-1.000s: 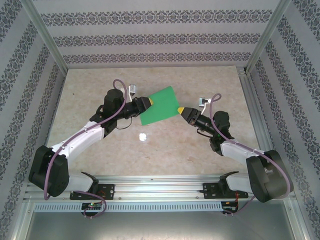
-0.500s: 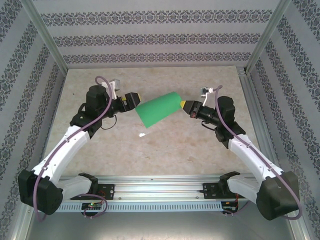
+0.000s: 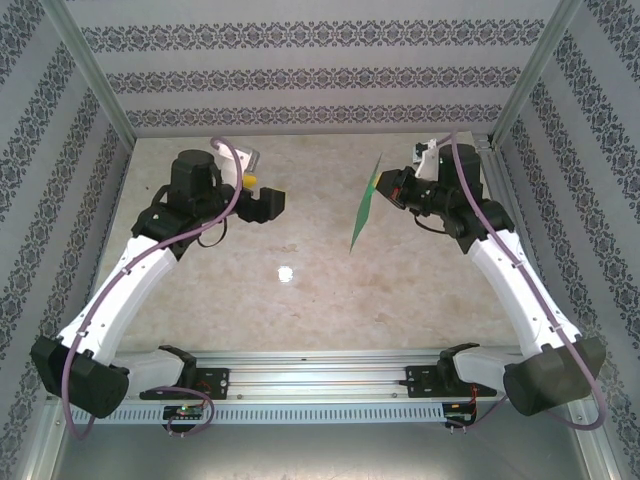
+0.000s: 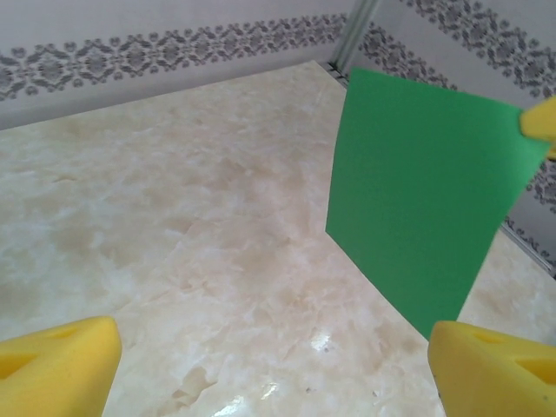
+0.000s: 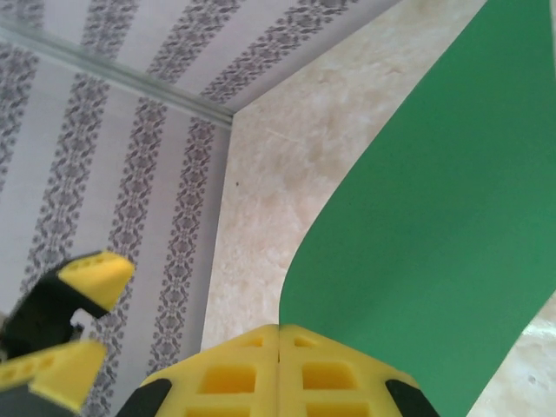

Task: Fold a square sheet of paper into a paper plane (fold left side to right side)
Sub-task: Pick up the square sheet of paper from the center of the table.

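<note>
Right hand pinches green sheet, seemingly aloft; left hand spread.

One green sheet of paper, two arms, one table

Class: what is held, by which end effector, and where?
The right end effector pinches the green sheet by one edge; the left end effector holds nothing.

The paper is thin, matt and smooth; the table looks like polished marble, glossy. The pads look like matt yellow foam; the rail is ribbed metal.
</note>
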